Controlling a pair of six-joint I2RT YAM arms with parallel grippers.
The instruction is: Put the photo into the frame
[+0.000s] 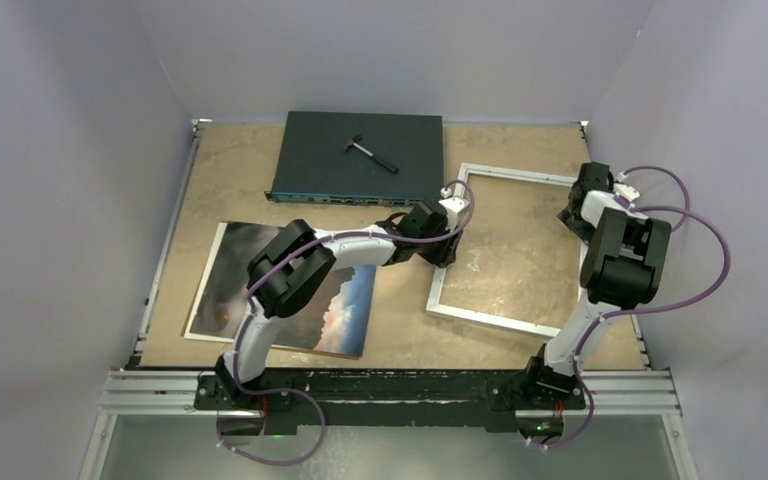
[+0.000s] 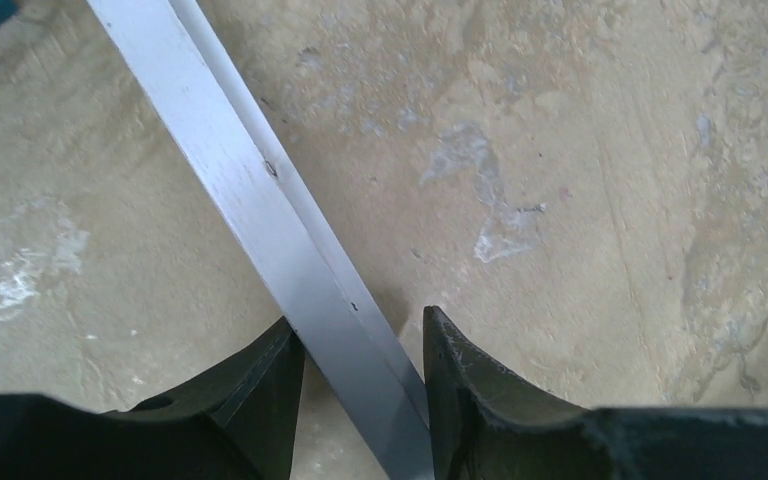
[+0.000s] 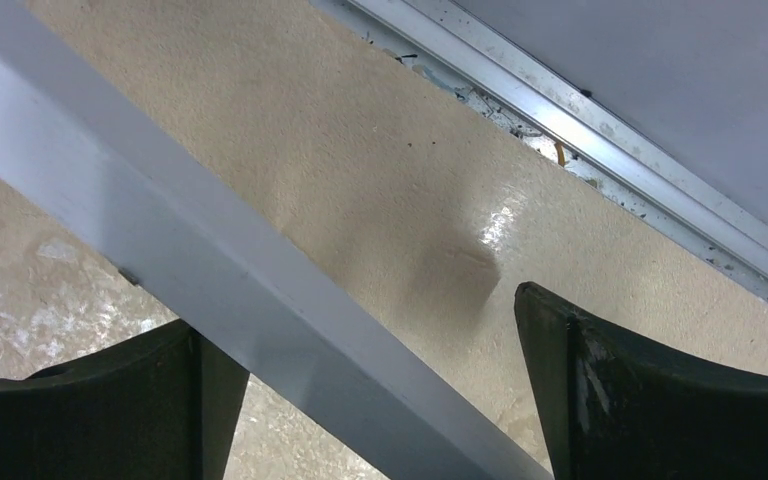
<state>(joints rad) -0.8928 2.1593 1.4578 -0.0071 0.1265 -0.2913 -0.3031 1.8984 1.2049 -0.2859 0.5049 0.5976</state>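
Seen from above, your frame [image 1: 452, 314] lies flat on the right half of the tan table [image 1: 230, 170], turned a little off square, and the tabletop shows through its opening. Your photo [image 1: 245, 262] lies flat at the near left, face up, with the blue along its right edge. It is not touching the frame: a strip of bare table lies between them. Your left arm crosses above the photo's far right corner.

Your left gripper [image 1: 447, 242] reaches to the frame's left rail. In the left wrist view that rail runs on a slant between the two black fingers [image 2: 250, 400], and the gap is opening, with some space beside the rail, so the left gripper [image 2: 360, 385] is letting go of the frame [image 2: 260, 200].

Your right gripper [image 1: 572, 212] is at the frame's right rail. In the right wrist view its fingers [image 3: 620, 400] are spread wide. The frame [image 3: 160, 230] lies just beside one finger, with bare table between it and the other. The right gripper [image 3: 380, 390] grips nothing. The table's metal edge track [image 3: 600, 130] runs behind it.

At the far side, a dark flat box [image 1: 340, 175] sits on the table with a small hammer [image 1: 371, 152] lying on top.
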